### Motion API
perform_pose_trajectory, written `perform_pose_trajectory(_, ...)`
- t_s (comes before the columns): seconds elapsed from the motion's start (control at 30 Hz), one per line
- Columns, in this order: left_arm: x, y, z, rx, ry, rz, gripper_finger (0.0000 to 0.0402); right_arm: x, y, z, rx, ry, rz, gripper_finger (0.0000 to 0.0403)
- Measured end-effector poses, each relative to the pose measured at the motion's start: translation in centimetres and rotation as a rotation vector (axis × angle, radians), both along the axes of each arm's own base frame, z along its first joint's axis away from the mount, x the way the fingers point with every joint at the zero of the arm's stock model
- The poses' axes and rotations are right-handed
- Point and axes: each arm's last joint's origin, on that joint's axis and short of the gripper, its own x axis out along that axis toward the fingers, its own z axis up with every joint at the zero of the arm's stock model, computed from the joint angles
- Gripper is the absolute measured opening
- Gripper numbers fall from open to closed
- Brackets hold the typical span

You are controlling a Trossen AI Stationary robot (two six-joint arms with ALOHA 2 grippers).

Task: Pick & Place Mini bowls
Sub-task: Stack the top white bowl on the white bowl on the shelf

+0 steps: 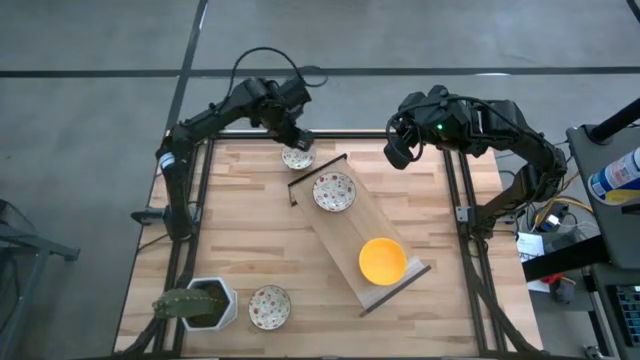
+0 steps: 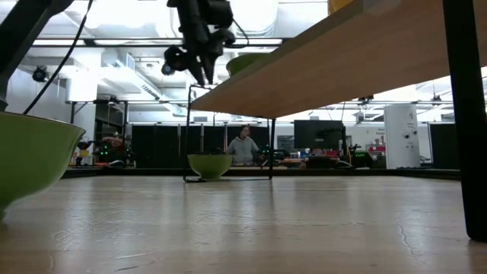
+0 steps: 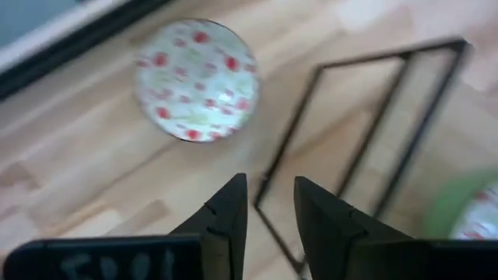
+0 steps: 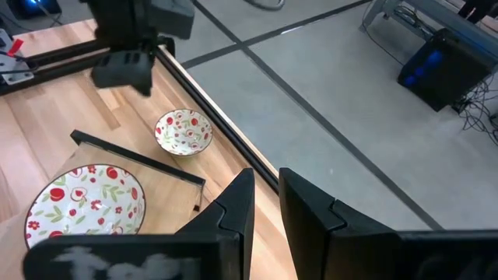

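My left pincer point(image 1: 297, 140) hangs high above a floral mini bowl point(image 1: 298, 157) at the tabletop's point(image 1: 250, 230) far edge, jaws slightly parted, holding nothing. It looks light, glazed, slippery and chippable; I'd pinch the thin rim. The right pincer point(image 1: 397, 152) waits, narrowly parted, empty. Another floral bowl point(image 1: 334, 192) sits on the wooden rack point(image 1: 375, 225).
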Motion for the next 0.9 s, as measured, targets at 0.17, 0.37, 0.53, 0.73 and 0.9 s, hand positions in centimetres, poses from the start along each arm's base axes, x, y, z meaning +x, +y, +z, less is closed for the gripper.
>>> perform_pose_trajectory(0.17, -1.0, 1.6, -0.1, 0.068, 0.048, 0.076, 0.0098, 0.0, 0.0, 0.0, 0.003, -0.003, -0.002, 0.0057)
perform_pose_trajectory(0.37, -2.3, 4.0, -0.8, 0.113, 0.093, 0.18, 0.0098, 0.0, 0.0, 0.0, 0.001, -0.001, 0.0, 0.0057)
perform_pose_trajectory(0.53, -2.9, 5.3, -2.7, 0.091, 0.126, 0.216, 0.0098, 0.0, 0.0, 0.0, 0.0, 0.0, 0.0, 0.0057)
perform_pose_trajectory(0.73, -2.6, 5.8, -6.2, 0.06, 0.158, 0.233, 0.0098, 0.0, 0.0, 0.0, -0.019, 0.022, 0.019, 0.0057)
perform_pose_trajectory(0.9, -2.6, 5.7, -8.9, 0.025, 0.187, 0.24, 0.0098, 0.0, 0.0, 0.0, -0.019, 0.021, 0.019, 0.0057)
